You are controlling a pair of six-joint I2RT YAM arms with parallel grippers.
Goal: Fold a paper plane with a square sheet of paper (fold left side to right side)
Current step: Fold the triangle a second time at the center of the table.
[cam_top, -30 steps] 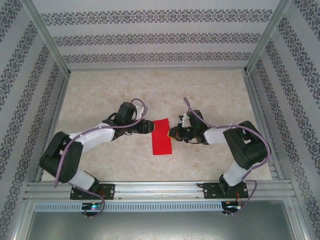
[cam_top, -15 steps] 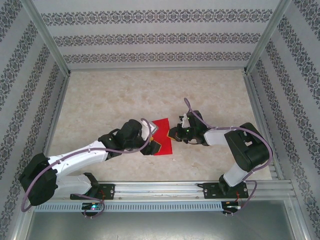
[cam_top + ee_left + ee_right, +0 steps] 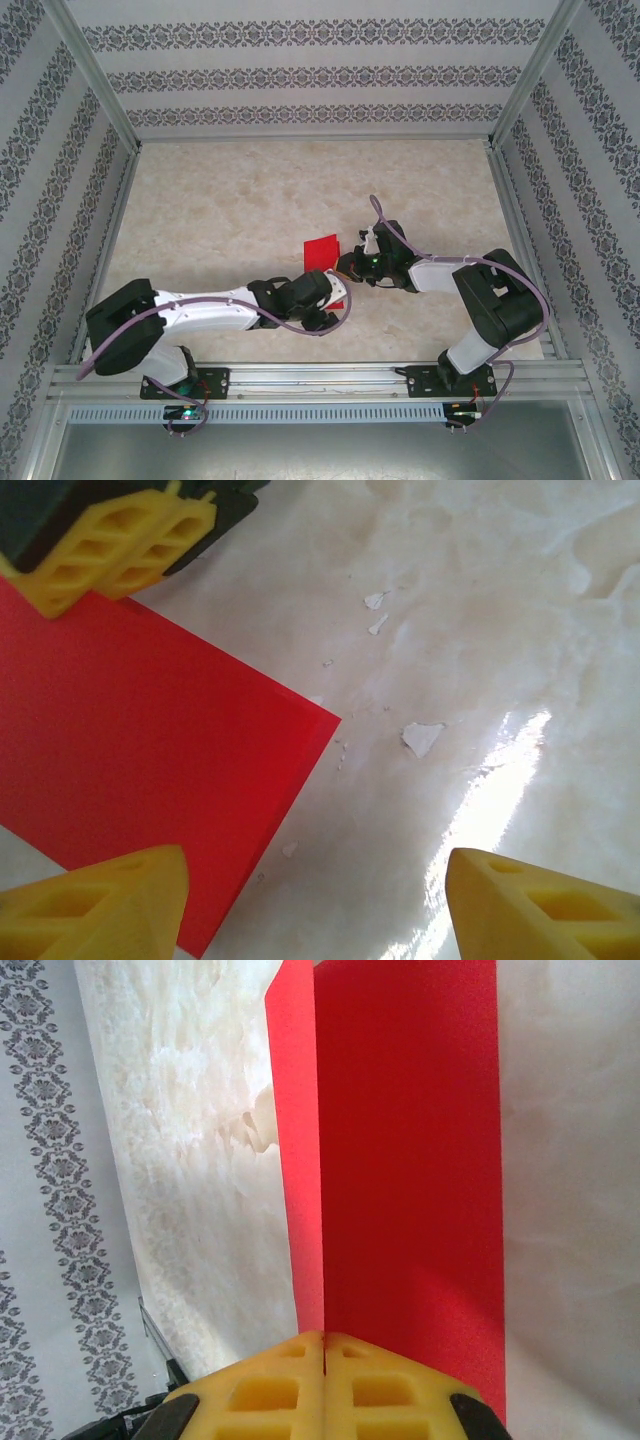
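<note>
Left claw (image 3: 312, 885) gapes over a corner of the red sheet (image 3: 150, 750); right claw (image 3: 325, 1342), shut, touches its edge.

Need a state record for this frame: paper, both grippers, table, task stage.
paper: red, folded to a narrow rectangle, lying on the table
left gripper: open, holding nothing; one finger over the paper's corner, the other over bare table
right gripper: shut, tips at the paper's edge; pinching or just pressing, cannot tell
flecks: small white bits on the table beside the paper
stage: first fold in, no plane shape yet
</note>
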